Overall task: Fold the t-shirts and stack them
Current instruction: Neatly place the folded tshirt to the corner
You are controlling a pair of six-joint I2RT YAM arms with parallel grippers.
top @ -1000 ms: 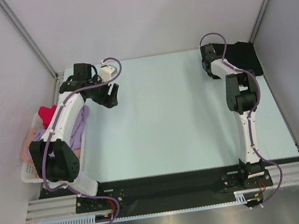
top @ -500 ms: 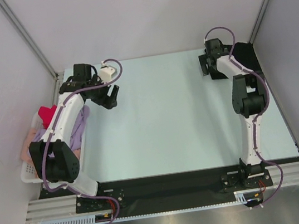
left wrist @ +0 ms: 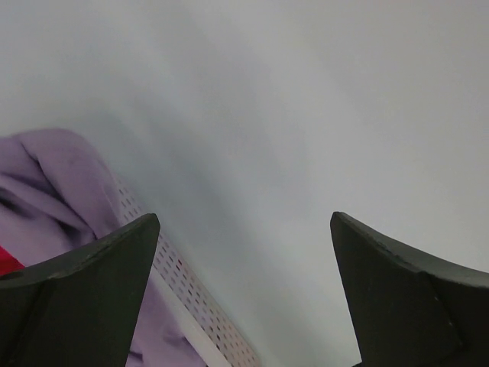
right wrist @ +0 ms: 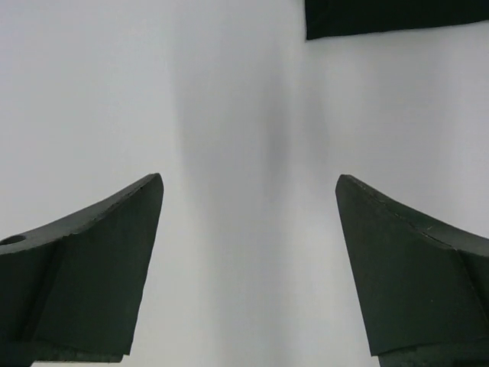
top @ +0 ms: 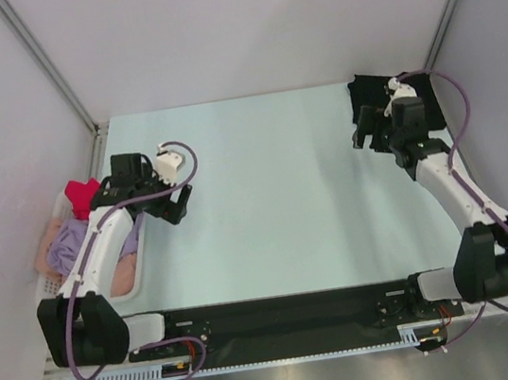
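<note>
A folded black t-shirt (top: 368, 87) lies in the table's back right corner, partly hidden by my right arm; its edge shows as the black t-shirt (right wrist: 390, 15) at the top of the right wrist view. My right gripper (top: 370, 132) hangs open just in front of it, over bare table, the same right gripper (right wrist: 248, 183) holding nothing. Red (top: 82, 192), lavender (top: 72, 238) and pale pink (top: 48, 251) t-shirts lie bunched in the basket. My left gripper (top: 175, 202) is open beside the basket's right wall, and the left gripper (left wrist: 244, 229) is empty, with lavender cloth (left wrist: 53, 176) at its left.
The white lattice basket (top: 127, 287) stands at the table's left edge, its rim (left wrist: 191, 306) running under my left finger. Grey walls and metal corner posts (top: 49, 63) close in the table on three sides.
My right gripper has opened, let go of the black t-shirt and drawn back from the corner. My left gripper has opened wider and moved nearer, down beside the basket.
</note>
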